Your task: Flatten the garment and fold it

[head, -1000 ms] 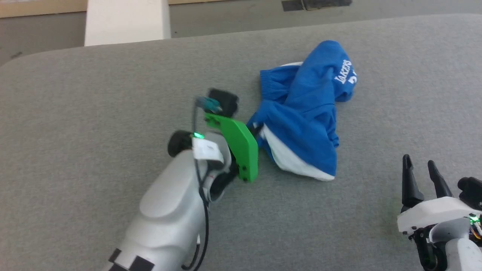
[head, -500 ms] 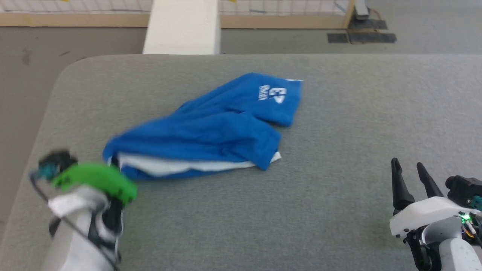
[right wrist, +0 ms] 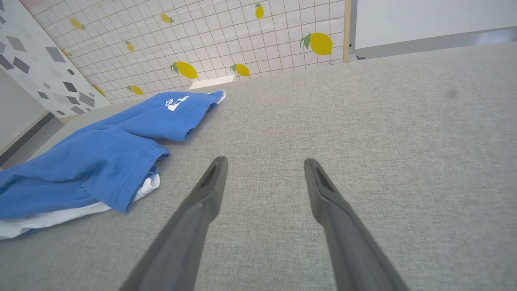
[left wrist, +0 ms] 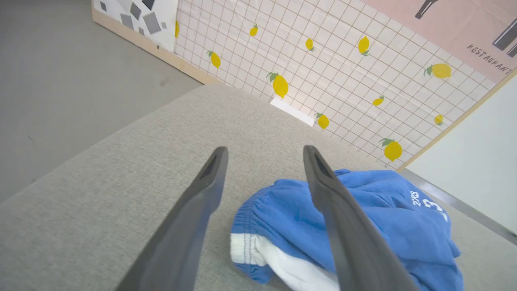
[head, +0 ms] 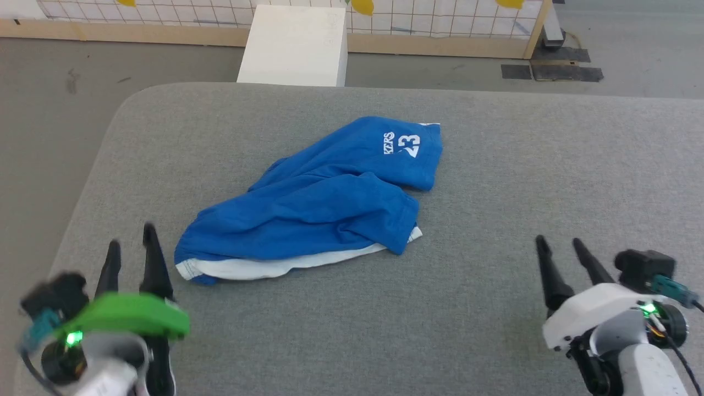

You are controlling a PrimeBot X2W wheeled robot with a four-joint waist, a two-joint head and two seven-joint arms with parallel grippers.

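View from the head: crumpled bright blue shorts [head: 319, 203] with white trim and a white "23" lie on the grey fabric tabletop [head: 495, 165], ahead and right of the left gripper [head: 131, 237] and well off to the left of the right gripper [head: 558, 241]. Both arms sit low, fingers pointing forward.

Left wrist view: fingers spread wide, nothing held, gathered waistband end just beyond the right fingertip.

Right wrist view: fingers wide and empty too, shorts ahead-left, not touching.

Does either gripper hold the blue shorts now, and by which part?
Nothing is held. The left gripper and the right gripper are both open, apart from the shorts, which lie loose on the grey table.
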